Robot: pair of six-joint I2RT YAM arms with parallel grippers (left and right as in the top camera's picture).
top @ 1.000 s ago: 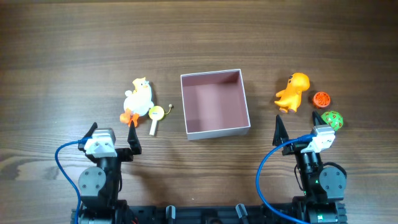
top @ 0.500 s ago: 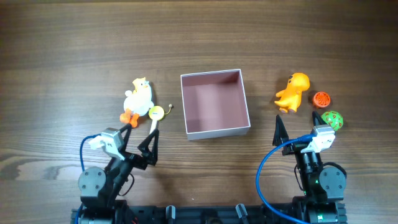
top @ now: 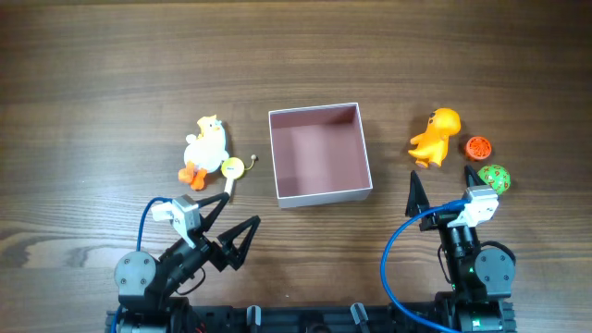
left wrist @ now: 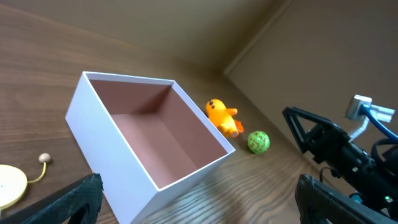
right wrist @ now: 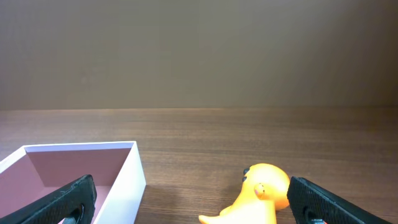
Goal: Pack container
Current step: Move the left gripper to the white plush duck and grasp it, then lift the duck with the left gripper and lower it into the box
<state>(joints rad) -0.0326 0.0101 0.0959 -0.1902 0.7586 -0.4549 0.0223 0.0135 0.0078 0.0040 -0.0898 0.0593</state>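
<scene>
Overhead, the container point(top: 319, 153) sits mid-table, bare inside, so packing has not begun. The left gripper point(top: 241, 208) and right gripper point(top: 441, 176) stand wide and empty, near. Left to pack: white duck point(top: 205, 150) and yellow disc toy point(top: 231, 171) left; orange dinosaur point(top: 435, 137), green ball point(top: 496, 178), orange ball point(top: 478, 146) right.

Robot lab or test bench, by the look of it: two small arms, the left arm point(top: 139, 273) and the right arm point(top: 479, 266), sit on a black rail point(top: 305, 320) at the near edge of a dark wood-grain table point(top: 92, 55), each trailing a looped blue cable point(top: 384, 259). Props look staged: a white-walled container point(top: 324, 195) stands mid-table with small plastic toys on either side, among them a white duck point(top: 205, 148), an orange figure point(top: 437, 137) and a green ball point(top: 497, 178). Behind the table is a plain brown wall point(right wrist: 199, 50), evenly lit.
</scene>
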